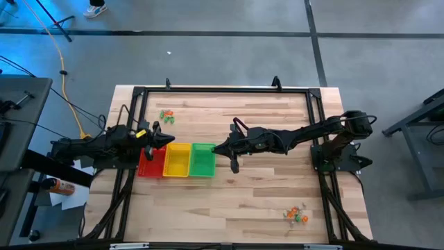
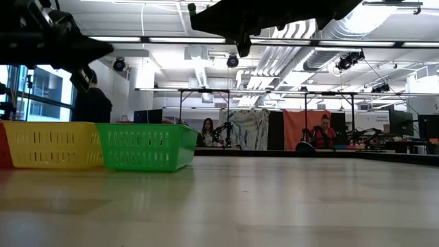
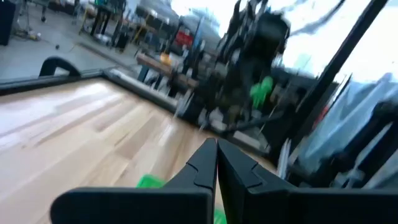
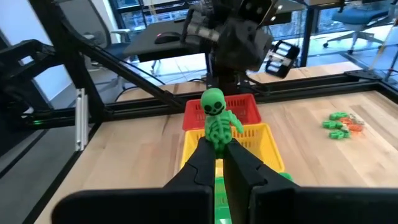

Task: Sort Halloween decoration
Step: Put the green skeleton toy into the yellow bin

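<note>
Green skeleton (image 4: pixel 216 121) – upright, head up – in right claw (image 4: pixel 217 148).

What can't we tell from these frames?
- Trinket pile: too small to count or identify.
- Left gripper: shut, blurred; a catch can't be seen.
- Green skeleton in the right gripper: legs hidden by fingers.
</note>
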